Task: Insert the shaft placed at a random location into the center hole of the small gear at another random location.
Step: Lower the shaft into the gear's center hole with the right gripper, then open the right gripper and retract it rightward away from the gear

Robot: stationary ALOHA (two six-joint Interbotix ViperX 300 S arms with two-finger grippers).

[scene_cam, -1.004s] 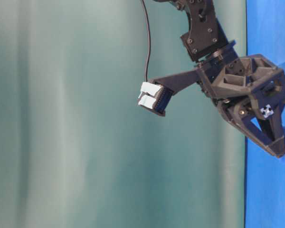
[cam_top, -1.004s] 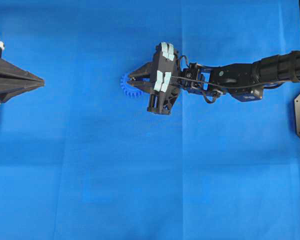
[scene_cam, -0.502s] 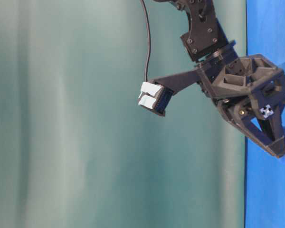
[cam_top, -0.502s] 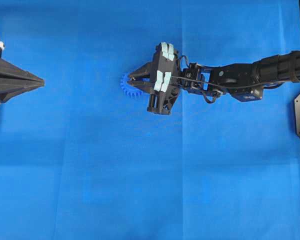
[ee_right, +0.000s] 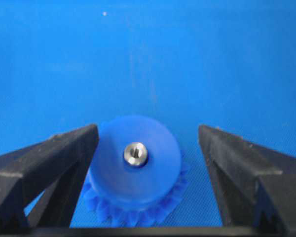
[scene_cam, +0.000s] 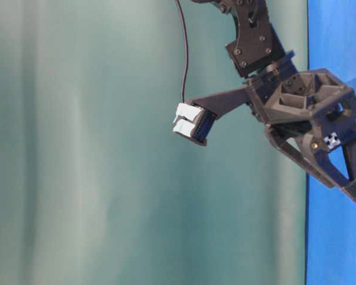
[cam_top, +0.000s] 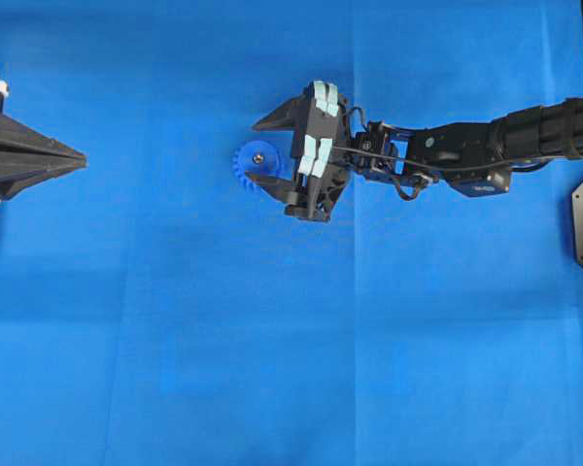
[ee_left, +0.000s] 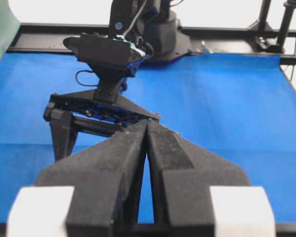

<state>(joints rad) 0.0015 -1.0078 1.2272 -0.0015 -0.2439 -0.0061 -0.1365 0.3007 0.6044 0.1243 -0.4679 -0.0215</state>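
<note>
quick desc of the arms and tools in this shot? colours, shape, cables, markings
Both arms are matte black. The right tool has wedge-shaped fingers tapering to points, on a trussed triangular frame. Pale mint tape patches sit on its camera mount, small white cross markers on its side, and a thin black cable runs up from it. The left tool is a black pointed wedge with foam-textured fingers and white blocks at its base.

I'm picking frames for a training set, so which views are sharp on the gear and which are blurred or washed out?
Right wrist view: the shaft and small gear are fairly sharp, the cloth behind softens. Overhead view: even light, the gear crisp beside the open right gripper. Left wrist view: the left gripper looms blurred, the background is blown out white. Table-level view: the gear is not visible.
</note>
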